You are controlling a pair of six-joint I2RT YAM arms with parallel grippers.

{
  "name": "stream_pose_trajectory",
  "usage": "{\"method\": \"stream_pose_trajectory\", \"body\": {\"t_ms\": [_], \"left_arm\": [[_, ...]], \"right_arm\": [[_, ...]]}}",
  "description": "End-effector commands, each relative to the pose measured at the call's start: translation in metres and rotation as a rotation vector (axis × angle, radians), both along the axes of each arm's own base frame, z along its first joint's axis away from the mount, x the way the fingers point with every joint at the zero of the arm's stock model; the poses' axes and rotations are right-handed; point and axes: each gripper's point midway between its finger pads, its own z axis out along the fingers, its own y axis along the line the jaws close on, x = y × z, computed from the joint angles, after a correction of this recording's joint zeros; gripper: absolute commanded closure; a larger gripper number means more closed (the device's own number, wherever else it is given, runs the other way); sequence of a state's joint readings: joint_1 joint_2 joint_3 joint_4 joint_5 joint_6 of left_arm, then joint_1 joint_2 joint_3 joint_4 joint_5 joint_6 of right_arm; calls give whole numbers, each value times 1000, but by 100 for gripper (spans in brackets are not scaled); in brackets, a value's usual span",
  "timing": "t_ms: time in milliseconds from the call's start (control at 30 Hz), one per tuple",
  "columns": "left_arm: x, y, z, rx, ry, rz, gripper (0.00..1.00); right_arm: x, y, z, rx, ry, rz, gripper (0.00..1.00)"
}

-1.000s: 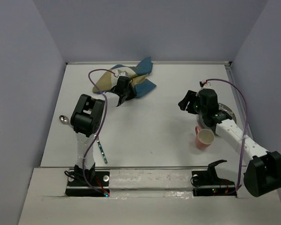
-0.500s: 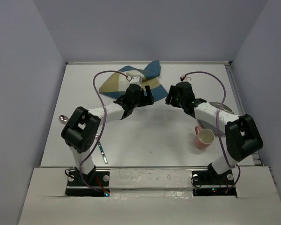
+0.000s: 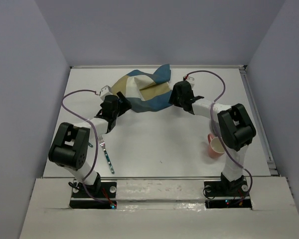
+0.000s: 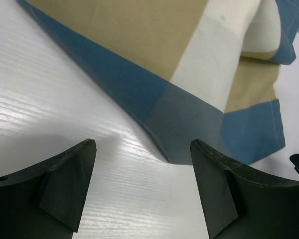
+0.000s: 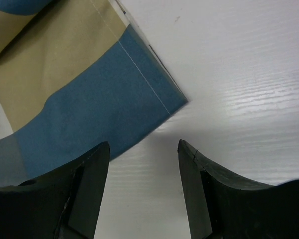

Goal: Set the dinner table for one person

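- Left gripper [image 4: 142, 149]: jaws spread wide with nothing between them, only bare white tabletop in the gap. It hovers low at the left edge of the cloth mat [image 3: 139, 92].
- From the left wrist, the mat's blue border runs diagonally just ahead of the fingertips [image 4: 84, 154], with tan and white patches beyond it.
- Right gripper [image 5: 143, 147]: parted too, gripping nothing. It sits at the mat's right side, and a blue corner of the mat lies just ahead of the gap.
- The mat itself is rumpled, one blue corner sticking up on its far side.
- The dinner table [image 3: 164, 139] lies under the mat and stretches away from it on all sides.
- A fork [image 3: 105, 153] lies well apart from the mat, nearer the arm bases on the left.
- A pink cup [image 3: 217, 146] stands upright, well apart from the mat, near-right.
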State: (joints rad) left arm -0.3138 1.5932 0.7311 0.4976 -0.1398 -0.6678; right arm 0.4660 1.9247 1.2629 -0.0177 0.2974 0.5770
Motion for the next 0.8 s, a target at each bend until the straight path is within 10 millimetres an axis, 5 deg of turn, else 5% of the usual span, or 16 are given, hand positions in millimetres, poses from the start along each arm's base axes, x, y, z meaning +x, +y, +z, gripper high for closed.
{"method": "stream_pose_trajectory", "body": {"t_ms": [0, 433, 567, 667, 767], "left_arm": [[17, 14, 7, -38, -54, 56, 13], [46, 30, -16, -69, -14, 101, 12], [52, 30, -17, -88, -8, 102, 13], [61, 30, -19, -92, -5, 112, 13], [72, 29, -16, -104, -10, 119, 14]], "right_arm": [[22, 0, 6, -9, -49, -50, 37], [28, 2, -35, -112, 30, -32, 39], [33, 4, -39, -129, 32, -18, 57], [38, 1, -41, -155, 26, -22, 84], [40, -1, -31, -163, 6, -34, 99]]}}
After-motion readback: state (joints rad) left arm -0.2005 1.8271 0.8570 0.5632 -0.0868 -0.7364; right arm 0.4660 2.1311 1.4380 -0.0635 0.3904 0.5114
